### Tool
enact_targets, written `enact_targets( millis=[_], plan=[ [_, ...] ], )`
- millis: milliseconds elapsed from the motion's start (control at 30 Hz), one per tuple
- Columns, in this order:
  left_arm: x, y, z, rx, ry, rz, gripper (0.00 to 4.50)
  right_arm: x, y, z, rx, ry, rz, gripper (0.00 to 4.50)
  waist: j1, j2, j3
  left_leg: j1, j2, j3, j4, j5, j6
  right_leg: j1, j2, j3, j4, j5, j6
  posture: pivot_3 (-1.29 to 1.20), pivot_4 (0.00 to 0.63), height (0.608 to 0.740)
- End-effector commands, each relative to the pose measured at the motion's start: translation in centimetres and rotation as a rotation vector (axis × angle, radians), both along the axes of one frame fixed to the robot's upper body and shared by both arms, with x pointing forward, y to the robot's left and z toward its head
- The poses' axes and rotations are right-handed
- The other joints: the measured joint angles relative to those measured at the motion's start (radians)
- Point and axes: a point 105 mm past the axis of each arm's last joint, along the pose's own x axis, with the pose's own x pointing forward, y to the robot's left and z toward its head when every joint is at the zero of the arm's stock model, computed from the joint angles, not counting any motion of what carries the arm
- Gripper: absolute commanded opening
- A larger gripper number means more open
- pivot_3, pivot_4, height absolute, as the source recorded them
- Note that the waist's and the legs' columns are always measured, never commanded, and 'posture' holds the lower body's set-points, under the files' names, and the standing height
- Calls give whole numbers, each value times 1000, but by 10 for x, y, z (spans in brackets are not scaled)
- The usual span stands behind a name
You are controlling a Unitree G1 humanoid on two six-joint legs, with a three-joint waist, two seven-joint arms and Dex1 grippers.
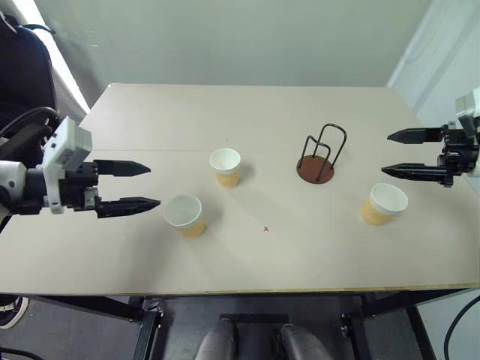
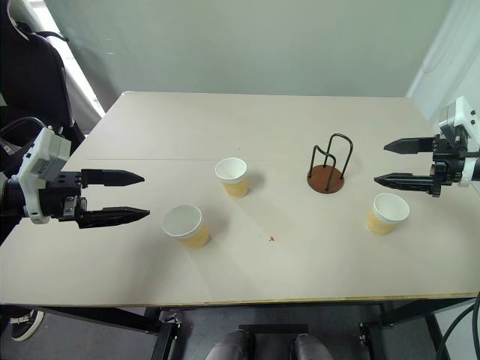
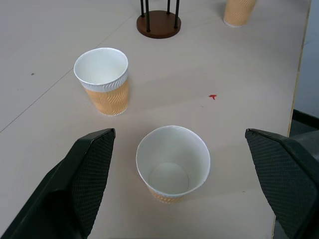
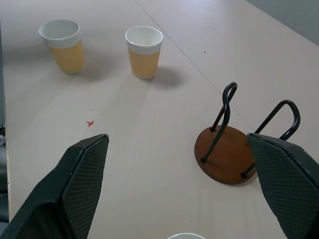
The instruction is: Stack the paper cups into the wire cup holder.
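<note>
- We are viewing a tan table [image 1: 150, 112] carrying all the task items; nothing is stacked yet, so we judge the task to be at its start.
- The left gripper [image 1: 139, 186] is hovering above the table's left side with its fingers spread wide, gripping nothing. It is pointing at the near-left cup [image 1: 184, 214], which lies just beyond the fingertips, apart from them. We read this as a line-up for a first grasp.
- The right gripper [image 1: 399, 153] is hanging over the right edge, likewise spread wide and empty, touching nothing. It is aimed inward toward the wire cup holder [image 1: 321, 154], with the right cup [image 1: 384, 203] below and just in front of it.
- The wire cup holder is standing upright right of centre, its brown disc flat on the table and its black loops empty, well apart from both grippers.
- The three paper cups are all sitting upright, mouths up, separate from one another: the middle cup [image 1: 226, 166] is left of the holder, the near-left cup is closer to us, and the right cup is near the holder's right.
</note>
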Motion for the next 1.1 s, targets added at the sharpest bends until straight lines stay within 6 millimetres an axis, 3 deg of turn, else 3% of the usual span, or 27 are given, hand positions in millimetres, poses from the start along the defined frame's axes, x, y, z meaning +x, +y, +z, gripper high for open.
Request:
enact_targets(
  millis=[33,233,400,600,800,1100],
  plan=[
    [-1,0,7,16,-30,-7,4480,-2,1,15,-5,-63,4,4500,0,0,0,0,0,0,0,0,0,0,0,0,0,0,0,0,150,740],
    [-1,0,7,16,-34,-6,4480,6,3,19,1,-97,-23,4500,0,0,0,0,0,0,0,0,0,0,0,0,0,0,0,0,150,740],
    [0,-1,6,14,-32,-6,4480,49,17,26,45,-220,-183,4500,-6,0,0,1,1,0,1,0,0,0,0,0,1,1,-2,0,150,740],
    [-1,-3,5,6,-33,-10,4480,76,48,19,83,-222,-243,4500,-7,0,0,-1,1,0,-2,0,0,-5,1,0,2,2,-3,0,150,740],
    [-3,-2,10,-9,-60,-2,4480,86,56,-5,66,-31,-314,4500,0,0,0,-2,1,0,-4,1,-2,-6,1,-1,0,2,-3,0,150,740],
    [-3,-10,17,-31,-141,-22,4480,91,72,-22,59,21,-295,4500,-1,0,0,-1,2,1,-5,2,-4,-7,1,-1,2,2,-4,0,150,740]
  ],
)
